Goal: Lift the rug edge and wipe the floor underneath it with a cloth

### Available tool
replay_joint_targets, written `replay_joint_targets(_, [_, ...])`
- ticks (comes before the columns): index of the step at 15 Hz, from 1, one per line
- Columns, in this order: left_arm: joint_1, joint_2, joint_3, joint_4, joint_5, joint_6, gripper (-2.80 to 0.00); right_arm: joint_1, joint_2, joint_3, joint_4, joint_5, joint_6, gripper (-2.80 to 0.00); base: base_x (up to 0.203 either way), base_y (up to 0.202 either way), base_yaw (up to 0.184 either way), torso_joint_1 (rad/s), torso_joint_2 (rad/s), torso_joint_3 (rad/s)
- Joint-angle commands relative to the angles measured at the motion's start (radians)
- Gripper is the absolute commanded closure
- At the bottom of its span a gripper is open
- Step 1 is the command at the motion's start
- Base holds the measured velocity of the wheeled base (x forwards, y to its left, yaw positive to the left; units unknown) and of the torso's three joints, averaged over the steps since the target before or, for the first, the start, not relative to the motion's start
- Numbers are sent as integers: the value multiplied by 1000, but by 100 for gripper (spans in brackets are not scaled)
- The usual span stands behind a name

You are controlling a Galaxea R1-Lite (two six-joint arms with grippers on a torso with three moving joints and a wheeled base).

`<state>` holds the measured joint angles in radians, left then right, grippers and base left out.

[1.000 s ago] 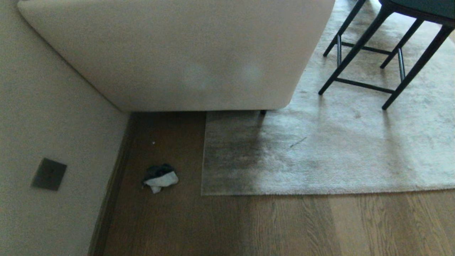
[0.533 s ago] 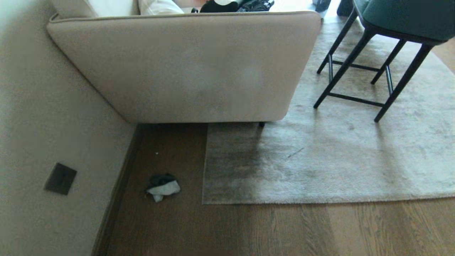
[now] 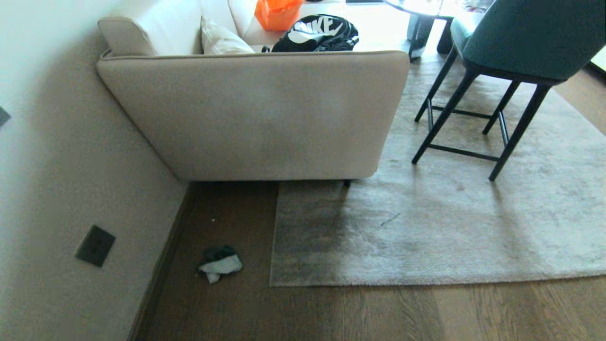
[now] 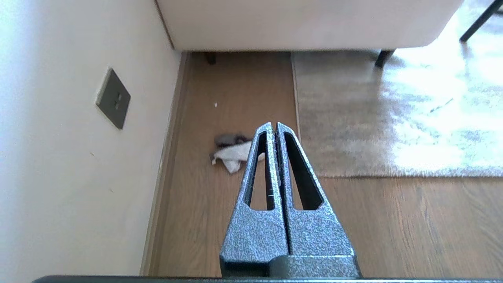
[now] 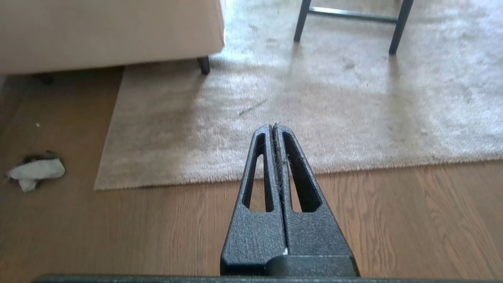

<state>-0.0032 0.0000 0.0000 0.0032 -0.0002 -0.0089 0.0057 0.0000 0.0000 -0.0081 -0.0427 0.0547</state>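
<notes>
The grey-beige rug lies flat on the brown wood floor. Its near rug edge runs straight across, and a side edge runs back under the sofa. The cloth, white with a dark part, lies crumpled on the floor between the wall and the rug. Neither arm appears in the head view. My left gripper is shut and empty, held above the floor with the cloth just beyond its tips. My right gripper is shut and empty too, above the rug edge, the cloth far off to its side.
A beige sofa stands against the wall with a leg on the rug; bags lie on its seat. A dark-legged green chair stands on the rug at the back right. A dark wall socket is low on the wall.
The whole head view has tilted upward: sofa top, bags and chair seat have come into view, and cloth and rug edge sit lower in the picture. Nothing on the floor has moved.
</notes>
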Motion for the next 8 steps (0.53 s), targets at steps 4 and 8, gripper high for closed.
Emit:
replay_joint_targets(4, [0, 0, 0, 0, 0, 0, 0, 0, 2, 0, -1, 0, 1, 0, 0, 0, 0, 2, 3, 201])
replay_joint_targets(8, [0, 0, 0, 0, 0, 0, 0, 0, 2, 0, 0, -1, 2, 0, 0, 0, 0, 2, 1, 204])
